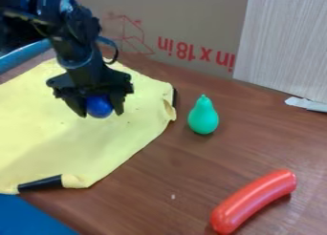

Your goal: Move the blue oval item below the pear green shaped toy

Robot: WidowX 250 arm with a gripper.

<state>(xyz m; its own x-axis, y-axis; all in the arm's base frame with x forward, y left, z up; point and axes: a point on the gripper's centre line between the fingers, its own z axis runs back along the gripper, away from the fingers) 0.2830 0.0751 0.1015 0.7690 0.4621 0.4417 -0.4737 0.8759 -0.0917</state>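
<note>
The gripper (100, 110) had the blue oval (99, 106) pinched, its placement below the pear (203, 116) unfinished.

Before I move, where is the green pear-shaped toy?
In the camera view, the green pear sits on the brown table, just right of the yellow cloth, with the curved red toy nearer the picture's lower right corner.

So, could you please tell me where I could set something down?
Bare tabletop lies between the green pear and the red sausage, and the middle of the yellow cloth is free. It's crowded over the cloth's far side, where the claw grips the blue oval toy.
</note>
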